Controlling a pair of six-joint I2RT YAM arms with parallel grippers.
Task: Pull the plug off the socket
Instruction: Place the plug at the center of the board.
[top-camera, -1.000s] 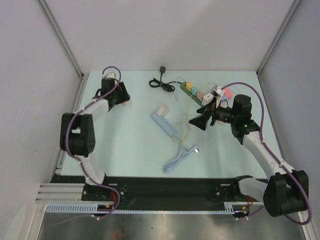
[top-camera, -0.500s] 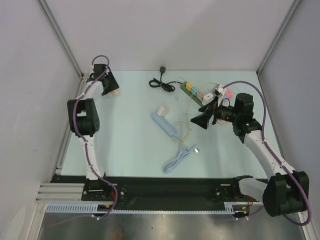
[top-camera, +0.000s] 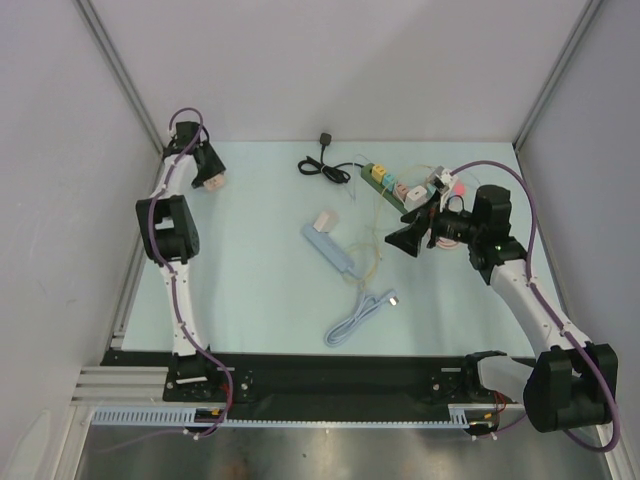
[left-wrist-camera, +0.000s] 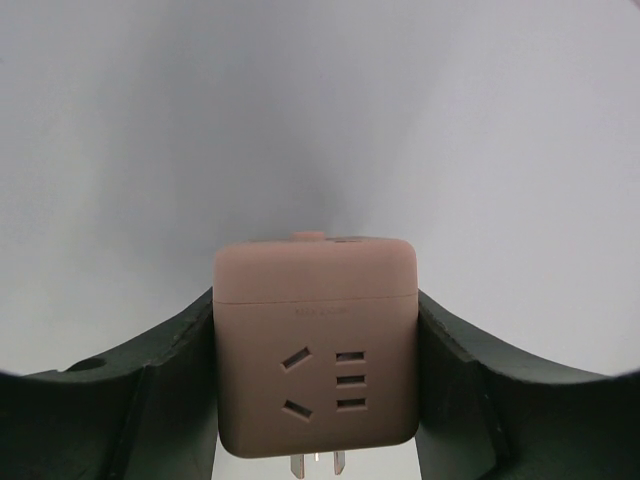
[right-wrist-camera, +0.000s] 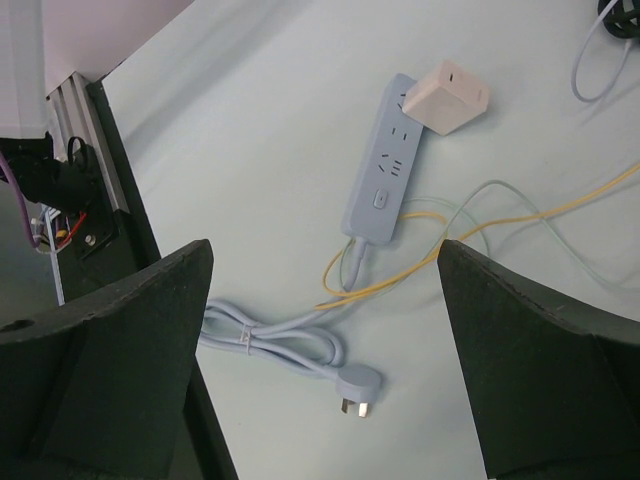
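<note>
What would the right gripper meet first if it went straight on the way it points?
Probably the yellow wire near the cord end of the blue strip; the depth is unclear.

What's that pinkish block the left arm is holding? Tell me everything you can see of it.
A dusty-pink plastic cube adapter, rounded corners. Its face has two slanted slots beside three short ones; two metal prongs stick out underneath, plugged into nothing. The left pincer squeezes its two sides, over the table's far-left corner.
</note>
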